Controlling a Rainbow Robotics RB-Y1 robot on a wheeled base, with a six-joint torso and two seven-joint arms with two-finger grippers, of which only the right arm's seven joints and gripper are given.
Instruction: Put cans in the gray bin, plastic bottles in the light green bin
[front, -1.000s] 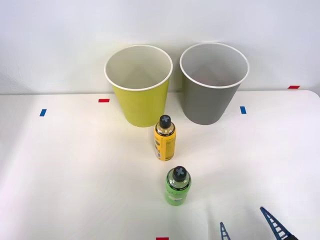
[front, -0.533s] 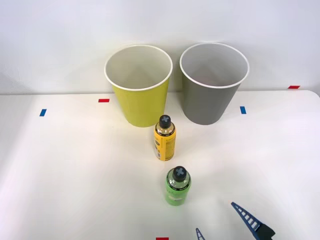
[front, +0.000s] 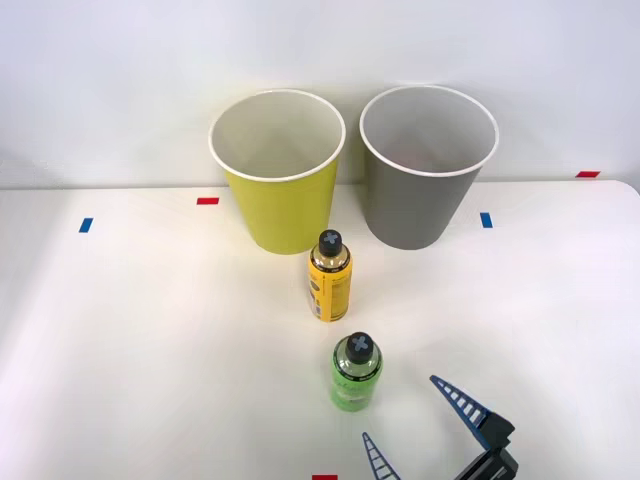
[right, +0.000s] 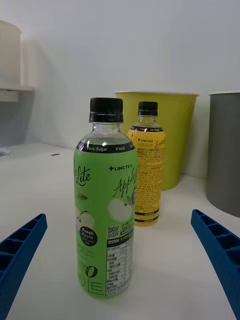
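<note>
Green bottle (front: 355, 374) stands upright on the white bench (front: 150, 330), and every place below is given from it. Straight behind it, a little apart, stands a yellow bottle (front: 329, 276), also upright with a black cap. Farther back and slightly to the robot's left sits the light green bin (front: 283, 205); farther back and to the robot's right sits the gray bin (front: 418, 195). The two bins stand side by side, close but not touching, and what shows of their white insides holds nothing.

In the right wrist view the green bottle (right: 105, 200) has a black screw cap, a dark band reading "Zero Sugar 0 kcal", the brand "LINGTEA", script beginning "Apple", "Lite" on its side, a round badge saying "Fresh Apple", an apple picture and a QR code. The yellow bottle (right: 147, 172) behind it carries the same "LINGTEA" mark; its smaller print is too fine to read.

Right gripper (front: 415, 415) sits just in front of the green bottle and toward the robot's right, low over the bench. Its jaws are spread wide, much wider than the bottle, with one blue ribbed finger (right: 20, 252) on each side of it in the wrist view, touching nothing and holding nothing.
</note>
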